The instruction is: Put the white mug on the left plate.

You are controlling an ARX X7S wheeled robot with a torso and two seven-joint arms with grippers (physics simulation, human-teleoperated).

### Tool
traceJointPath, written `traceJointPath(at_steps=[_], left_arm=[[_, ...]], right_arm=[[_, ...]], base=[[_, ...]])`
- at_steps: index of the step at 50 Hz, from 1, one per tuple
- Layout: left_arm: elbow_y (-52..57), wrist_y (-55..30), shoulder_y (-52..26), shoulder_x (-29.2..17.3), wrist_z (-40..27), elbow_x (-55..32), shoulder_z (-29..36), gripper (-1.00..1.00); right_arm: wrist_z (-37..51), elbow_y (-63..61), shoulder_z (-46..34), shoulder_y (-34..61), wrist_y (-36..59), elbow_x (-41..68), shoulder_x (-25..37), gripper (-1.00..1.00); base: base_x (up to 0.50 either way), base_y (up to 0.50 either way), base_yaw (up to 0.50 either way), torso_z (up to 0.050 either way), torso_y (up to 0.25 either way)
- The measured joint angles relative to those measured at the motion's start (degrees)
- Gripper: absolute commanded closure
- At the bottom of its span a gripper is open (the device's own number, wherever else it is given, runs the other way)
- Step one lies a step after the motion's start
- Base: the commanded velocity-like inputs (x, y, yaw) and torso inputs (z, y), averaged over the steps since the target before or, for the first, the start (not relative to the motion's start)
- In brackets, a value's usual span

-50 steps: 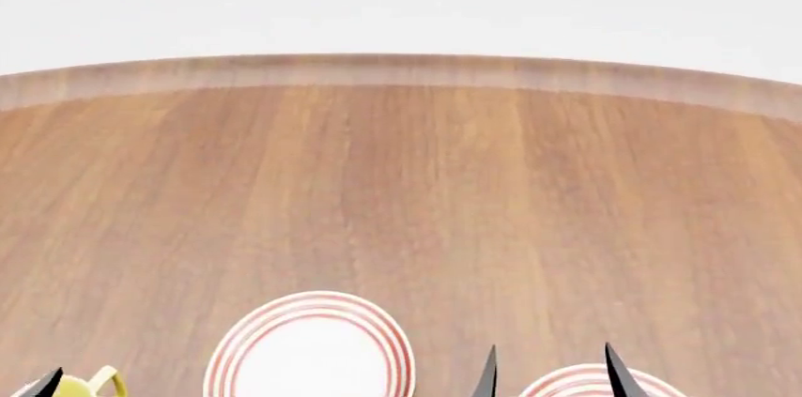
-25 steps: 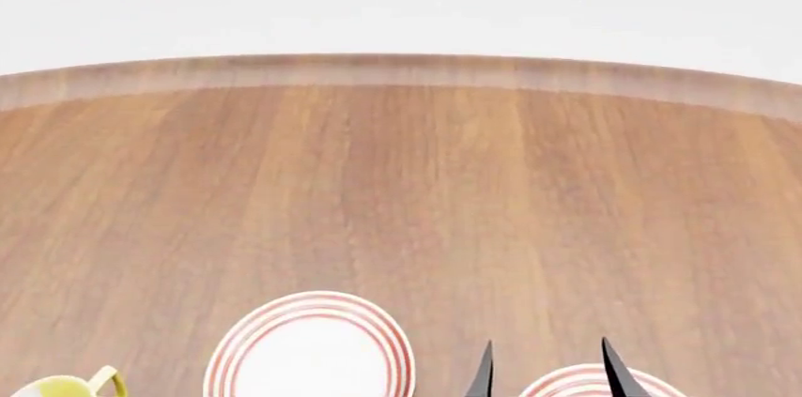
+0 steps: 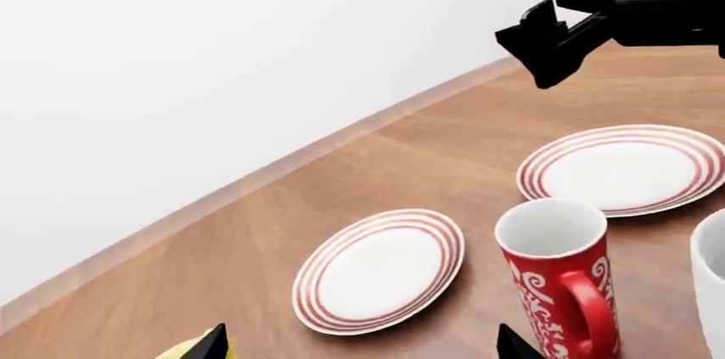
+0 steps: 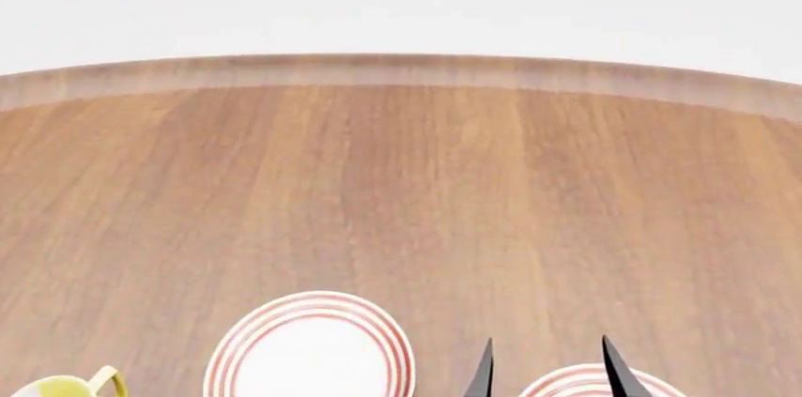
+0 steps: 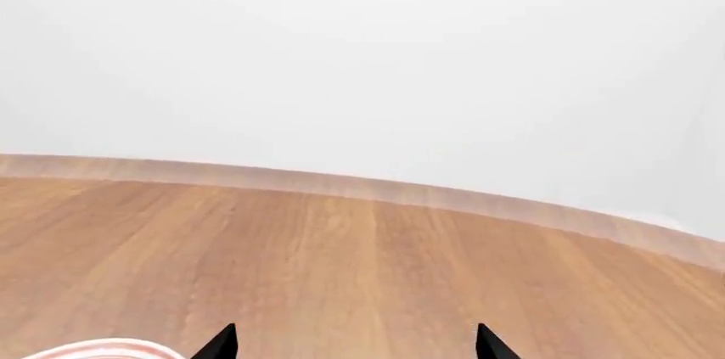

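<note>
The white mug (image 3: pixel 712 289) shows only as a sliver at the edge of the left wrist view, next to the red patterned mug (image 3: pixel 558 284). The left plate (image 4: pixel 308 350), white with red rings, lies on the table near the head view's lower edge; it also shows in the left wrist view (image 3: pixel 379 270). My left gripper (image 3: pixel 360 347) is open and empty, just short of that plate; it is out of the head view. My right gripper (image 4: pixel 547 374) is open and empty above the right plate (image 4: pixel 587 384); its tips also show in the right wrist view (image 5: pixel 353 344).
The right plate (image 3: pixel 623 168) lies beyond the red mug, under the right arm (image 3: pixel 617 7). A white mug with a yellow handle (image 4: pixel 69 386) stands at the lower left. The wooden table (image 4: pixel 401 181) stretches far ahead to its curved edge.
My left gripper's fingertip has dropped out of the head view at the lower left. The right gripper's fingertips have risen slightly in the head view.
</note>
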Motion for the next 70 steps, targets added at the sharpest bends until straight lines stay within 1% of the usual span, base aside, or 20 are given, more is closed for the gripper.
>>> traceJointPath(at_steps=[18,37,70], left_arm=[[-2.9,0.7,-1.4,-1.7,-1.1,1.4,5.3,-1.00],[-7.7,0.7,-5.0,-1.0,1.0,1.9,10.7,-1.00],[-9.2,1.9,-5.8,-1.6,0.8,3.4,14.4,-1.00]], right_arm=[[0.6,-0.4,-0.3,0.1,0.1,0.5,0.5,-1.00],[1.2,-0.3,-0.6,0.2,-0.1,0.9,1.0,-1.00],[2.3,0.0,-1.2,0.3,-0.4,1.4,1.7,-1.00]], base=[[0.00,0.00,0.00,0.000,0.000],[0.00,0.00,0.00,0.000,0.000],[0.00,0.00,0.00,0.000,0.000]])
